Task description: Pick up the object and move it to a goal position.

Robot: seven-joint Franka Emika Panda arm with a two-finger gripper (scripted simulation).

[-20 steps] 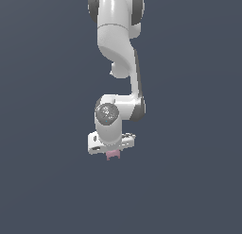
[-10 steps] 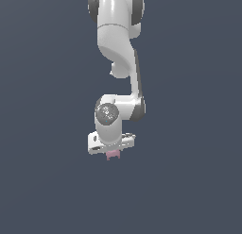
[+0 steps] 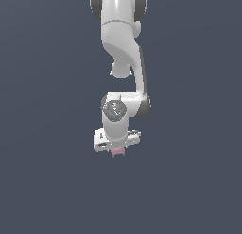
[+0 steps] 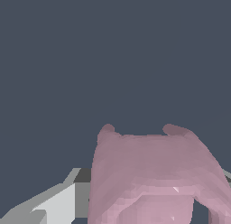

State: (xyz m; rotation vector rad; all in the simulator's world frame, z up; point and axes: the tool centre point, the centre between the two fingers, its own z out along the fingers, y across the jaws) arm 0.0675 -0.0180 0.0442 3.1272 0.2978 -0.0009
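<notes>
Down at the end of the white arm (image 3: pixel 124 63), the gripper (image 3: pixel 117 150) is clamped on the object (image 3: pixel 117 153), a tiny pale pink blocky piece that pokes out just below the gripper body in the exterior view. Seen from the wrist camera, the object (image 4: pixel 153 178) fills much of the picture, with two short rounded prongs on its far edge and a grey-white finger (image 4: pixel 58 203) pressed against one side. Around it, both views show only a plain dark blue-grey background (image 3: pixel 47 181), with no surface edge or other thing to place the object against
</notes>
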